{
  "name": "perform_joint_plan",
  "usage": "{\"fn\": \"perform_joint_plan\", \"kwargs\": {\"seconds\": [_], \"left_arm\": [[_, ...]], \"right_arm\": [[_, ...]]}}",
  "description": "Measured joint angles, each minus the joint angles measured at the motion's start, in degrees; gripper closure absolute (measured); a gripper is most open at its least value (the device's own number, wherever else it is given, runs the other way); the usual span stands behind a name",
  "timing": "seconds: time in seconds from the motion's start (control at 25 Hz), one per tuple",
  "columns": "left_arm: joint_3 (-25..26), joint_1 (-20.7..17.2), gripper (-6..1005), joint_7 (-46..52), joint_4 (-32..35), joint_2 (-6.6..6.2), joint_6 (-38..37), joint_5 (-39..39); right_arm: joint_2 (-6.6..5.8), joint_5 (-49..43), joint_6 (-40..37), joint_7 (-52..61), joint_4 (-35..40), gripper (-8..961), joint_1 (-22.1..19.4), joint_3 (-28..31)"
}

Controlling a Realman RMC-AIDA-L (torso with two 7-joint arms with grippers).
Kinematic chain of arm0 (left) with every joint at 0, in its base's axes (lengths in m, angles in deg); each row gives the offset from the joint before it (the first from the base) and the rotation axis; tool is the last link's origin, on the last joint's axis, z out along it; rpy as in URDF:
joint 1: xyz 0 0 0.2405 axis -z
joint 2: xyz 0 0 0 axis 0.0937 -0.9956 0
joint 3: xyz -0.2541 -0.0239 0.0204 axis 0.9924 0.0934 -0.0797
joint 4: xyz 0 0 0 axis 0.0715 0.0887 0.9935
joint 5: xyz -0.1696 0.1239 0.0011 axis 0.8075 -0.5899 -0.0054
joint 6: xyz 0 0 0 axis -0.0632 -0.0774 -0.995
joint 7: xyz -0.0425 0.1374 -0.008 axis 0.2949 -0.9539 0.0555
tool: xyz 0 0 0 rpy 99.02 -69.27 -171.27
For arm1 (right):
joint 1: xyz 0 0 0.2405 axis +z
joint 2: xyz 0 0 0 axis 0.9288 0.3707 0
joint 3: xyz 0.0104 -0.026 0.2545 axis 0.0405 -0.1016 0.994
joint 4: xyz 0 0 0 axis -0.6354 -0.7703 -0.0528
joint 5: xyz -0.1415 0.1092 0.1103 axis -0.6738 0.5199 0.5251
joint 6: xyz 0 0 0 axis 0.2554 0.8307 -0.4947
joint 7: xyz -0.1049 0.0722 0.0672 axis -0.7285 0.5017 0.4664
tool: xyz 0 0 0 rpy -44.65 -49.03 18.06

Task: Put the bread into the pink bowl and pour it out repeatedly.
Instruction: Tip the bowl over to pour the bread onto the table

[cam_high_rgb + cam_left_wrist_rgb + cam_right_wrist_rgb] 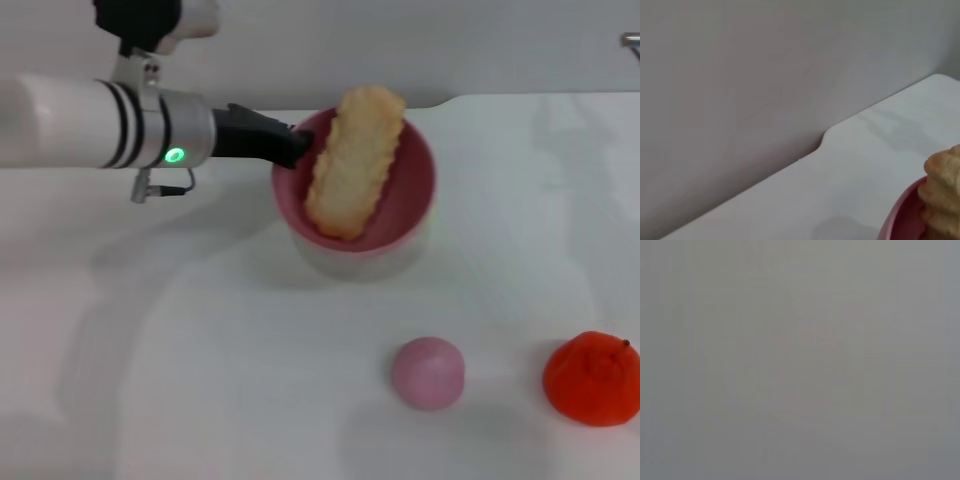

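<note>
1. Left arm reaches in from the left side of the head view, white forearm with a green light glowing on its cuff, and the left gripper (293, 147) has its dark fingers right at the left rim of the pink bowl (412, 205)
2. The fingers look pinched onto that rim, clamped on the bowl's wall; only the outer finger shows clearly from the head camera
3. The pink bowl sits toward the far middle of the white table (200, 380), its mouth turned toward the camera so the inside shows, and a shadow lies under its near side; whether it rests on the surface or is lifted, I cannot tell
4. The bread (355, 162) is inside the bowl, lying lengthwise across it, ridged top facing out, its far end poking up past the far rim and its near end down against the bowl's inner wall
5. Left wrist view catches a sliver of the same pair: the bowl's pink rim (897, 217) and the bread's knobbly end (945, 182) beside it, with the table edge and a plain grey wall behind
6. Nearer the robot, a small pink ball (428, 372) rests on the table, well apart from the bowl
7. Just right of that ball lies an orange-red toy (592, 378), near the table's right side
8. Right gripper is nowhere to be seen; the right wrist view is a flat grey blur
</note>
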Motion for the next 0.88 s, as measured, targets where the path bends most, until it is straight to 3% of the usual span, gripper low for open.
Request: {"fn": "perform_joint_plan", "kwargs": {"seconds": [0.48,0.72,0.88], "left_arm": [[-12.5,1.0,948,-4.3,0.2,0.41,15.0,9.5],[-20.2,0.3,948,-11.8,0.5,0.48,22.1,19.9],[-24.3,0.1,948,-16.3,0.8,0.59,25.0,22.8]], "right_arm": [[-0.01,0.1,8.3,0.1,-6.1,534,-3.5,10.3],[0.05,0.1,10.4,0.1,-7.3,534,-4.8,11.7],[0.08,0.1,11.8,0.1,-7.5,535,-5.4,11.7]]}}
